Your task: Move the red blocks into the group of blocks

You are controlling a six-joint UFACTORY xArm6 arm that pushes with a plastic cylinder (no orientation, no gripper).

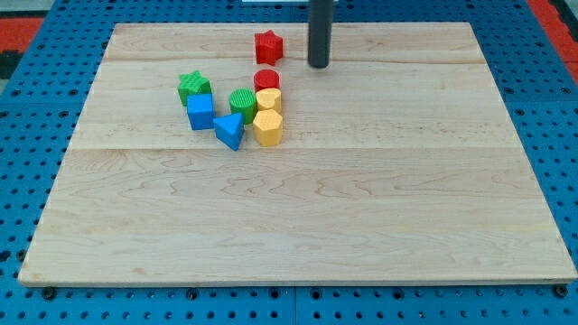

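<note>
No fingers here, so nothing opens or closes: only a dark rod, and my tip (319, 66) sits on the far part of the wooden board (361, 217), just right of the red star block (268, 46), apart from it. The red cylinder (266, 80) already touches the yellow blocks (268, 116) in the group. The star looks light, hard and likely to slide or spin; I'd push its far side, centred. The rod's upper end is cut off.
</note>
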